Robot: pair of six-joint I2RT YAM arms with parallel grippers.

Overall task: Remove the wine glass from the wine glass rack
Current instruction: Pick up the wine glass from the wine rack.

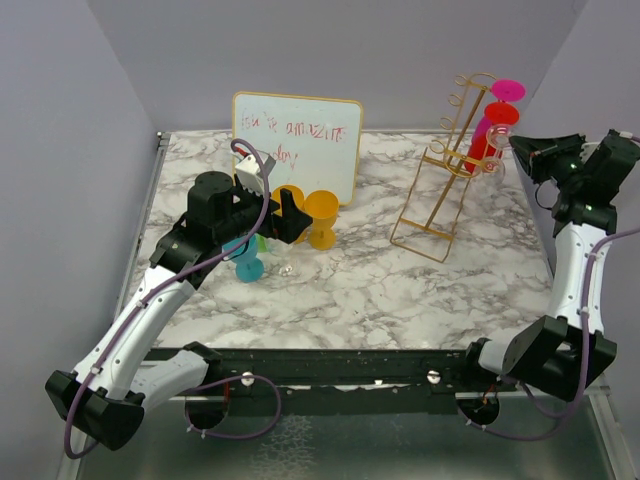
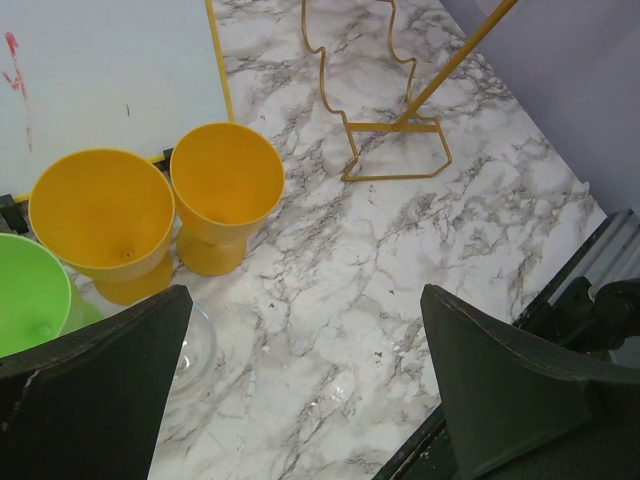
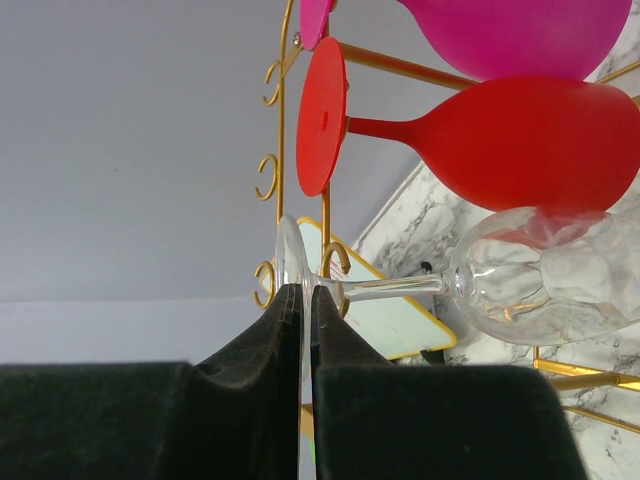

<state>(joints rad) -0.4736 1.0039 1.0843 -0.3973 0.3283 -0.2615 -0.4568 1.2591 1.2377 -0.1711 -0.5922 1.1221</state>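
- Left fingers [image 1: 292,218] stood wide apart and held nothing, hovering high over the marble tabletop [image 2: 400,260] at left-centre.
- Left wrist view, left to right: green cup [image 2: 25,295], first orange cup [image 2: 100,215], second orange cup [image 2: 225,180], all upright and close together. A small clear glass [image 2: 192,350] sat just beside one finger, partly hidden by it.
- Teal cup [image 1: 247,262] stood under the left arm.
- Whiteboard [image 1: 300,135] stood upright behind the cups, with red scrawl on it.
- Wine glass rack [image 1: 440,190] stood right of centre, with its base on the tabletop and its top slanting rightward.
- Pink glass [image 3: 520,30] hung highest on the rack, and the red glass [image 3: 530,135] hung just under it.
- Clear wine glass [image 3: 540,275] hung lowest of the three, still on the rack, with its stem lying in a curled hook.
- Right fingers [image 3: 290,340] were clamped on the rim of the clear wine glass's foot, seen edge-on between the pads. The stem ran from the foot past the hook, and the bowl lay on the rack's other side, well clear of the fingers.
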